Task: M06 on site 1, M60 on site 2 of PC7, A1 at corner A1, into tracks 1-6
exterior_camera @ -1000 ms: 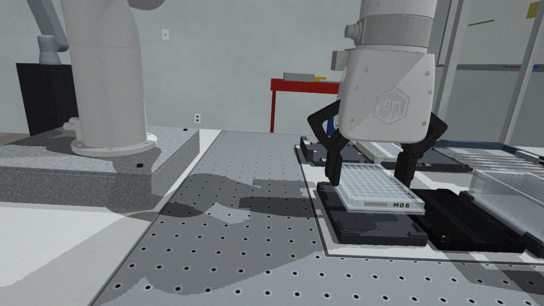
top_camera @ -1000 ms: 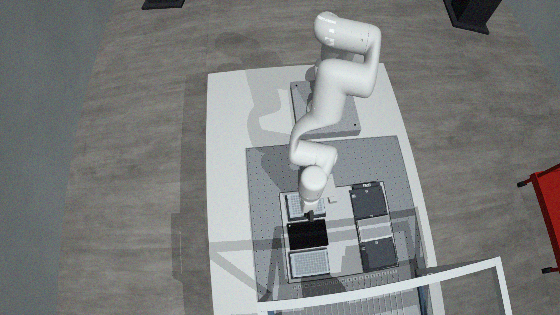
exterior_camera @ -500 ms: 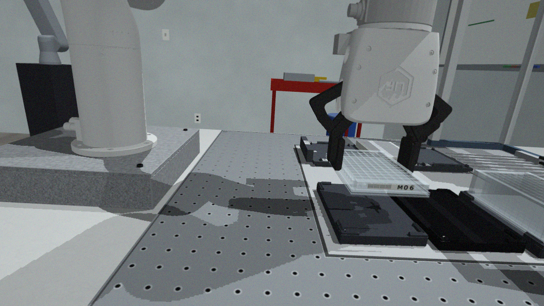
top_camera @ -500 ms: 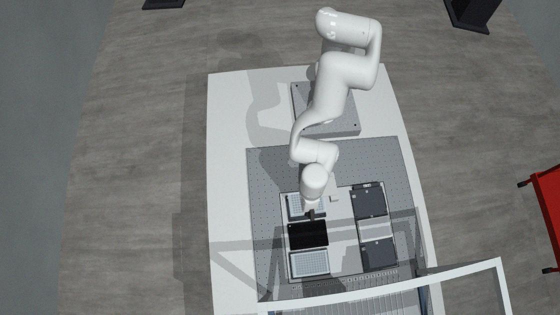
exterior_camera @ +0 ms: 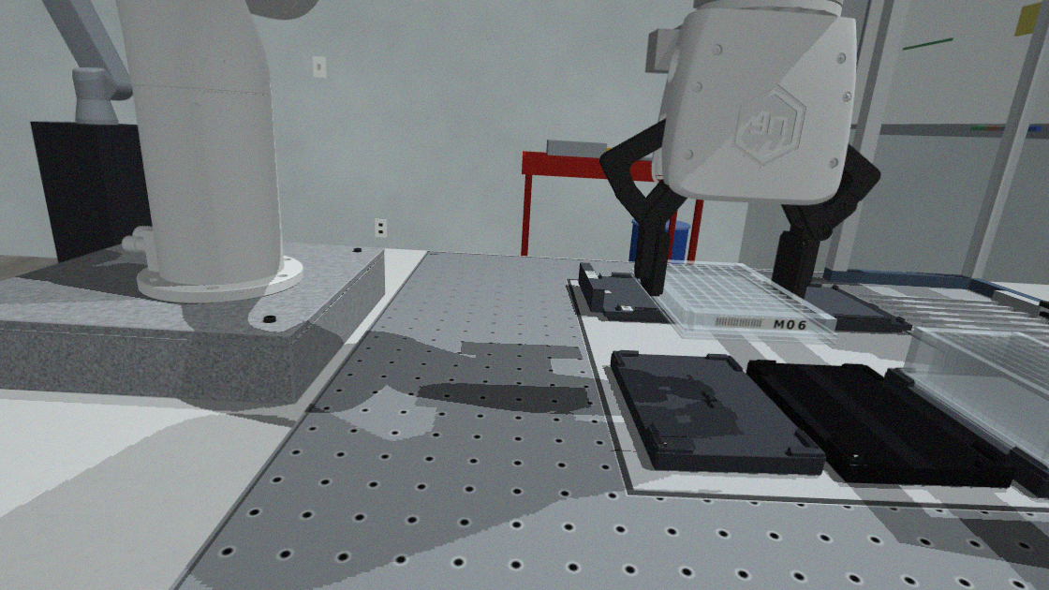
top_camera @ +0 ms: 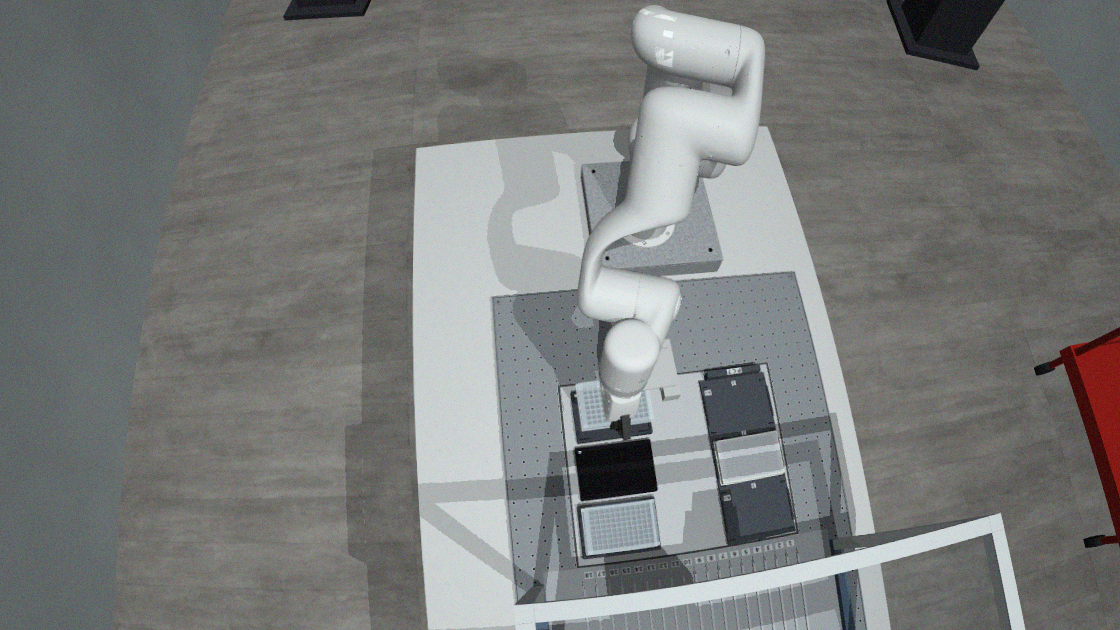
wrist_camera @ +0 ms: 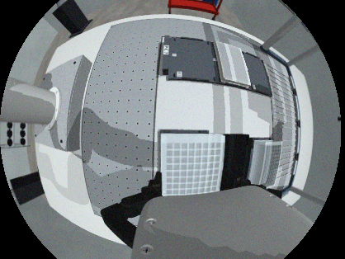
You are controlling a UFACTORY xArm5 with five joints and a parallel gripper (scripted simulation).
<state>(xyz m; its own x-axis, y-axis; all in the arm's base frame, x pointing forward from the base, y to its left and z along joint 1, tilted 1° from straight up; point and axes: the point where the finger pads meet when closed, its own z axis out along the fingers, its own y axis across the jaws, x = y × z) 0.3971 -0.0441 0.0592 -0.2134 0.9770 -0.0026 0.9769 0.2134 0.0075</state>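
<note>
One 96-well plate, M06 (top_camera: 588,405) (exterior_camera: 741,304) (wrist_camera: 191,162), is clamped in the pincer (top_camera: 621,407) (exterior_camera: 722,287) (wrist_camera: 192,181), with one finger on each long side. M06 is raised above nest S1 (top_camera: 579,432) (exterior_camera: 703,410) (wrist_camera: 186,132) and does not touch it. The plate appears approximately level; its short-end label (legible in the exterior view) reads "M06".

Nest S2 (top_camera: 615,470) (exterior_camera: 879,421) (wrist_camera: 236,161) is unoccupied. Block M09 (top_camera: 620,526) (exterior_camera: 975,381) (wrist_camera: 264,162) is located in nest S3 (top_camera: 618,553) (exterior_camera: 1030,473), the farthest of the row from the arm base.

Carrier PC7 (top_camera: 736,403) (exterior_camera: 623,293) (wrist_camera: 191,59) is positioned on the apron, across from the nests, handle end toward the arm base. Site 1, beside the handle, is unoccupied. Plate M60 (top_camera: 749,458) (wrist_camera: 233,63) is on the middle site, site 2 (full seating cannot be confirmed at this scale). Site 3 carries no plate. The carrier's far end is near the low-numbered tracks, outside the rails (top_camera: 747,606) (exterior_camera: 946,301) (wrist_camera: 282,95).
</note>
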